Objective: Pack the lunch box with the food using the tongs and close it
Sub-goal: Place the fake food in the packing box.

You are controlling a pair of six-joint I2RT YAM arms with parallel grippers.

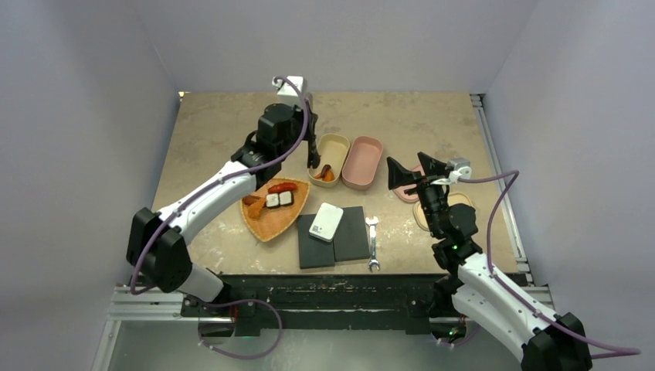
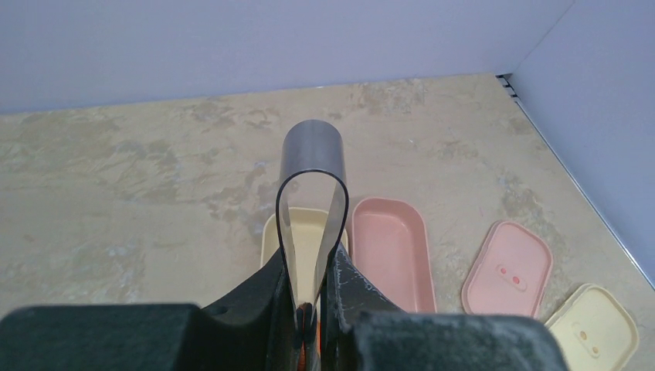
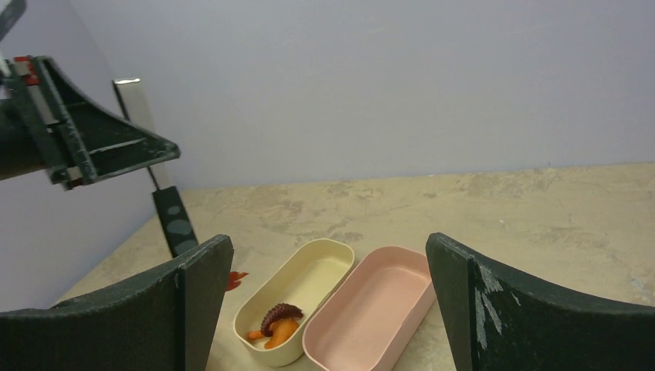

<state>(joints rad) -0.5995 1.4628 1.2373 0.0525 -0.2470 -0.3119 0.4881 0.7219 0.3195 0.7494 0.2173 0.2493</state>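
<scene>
Gripping tongs (image 2: pixel 312 147), left pincer (image 2: pixel 307 321) near cream lunch box (image 1: pixel 334 149), right pincer (image 3: pixel 328 309) gaping

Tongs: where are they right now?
In the top view, the tongs hang tips-down from the left gripper, above the left edge of the cream lunch box, with the pink box beyond.

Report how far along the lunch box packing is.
Done: two food pieces lie in the cream lunch box. In hand: the left end effector grips the tongs above that box. Left: more food waits on the wooden plate, the pink box is empty, and the pink lid and cream lid lie off.
</scene>
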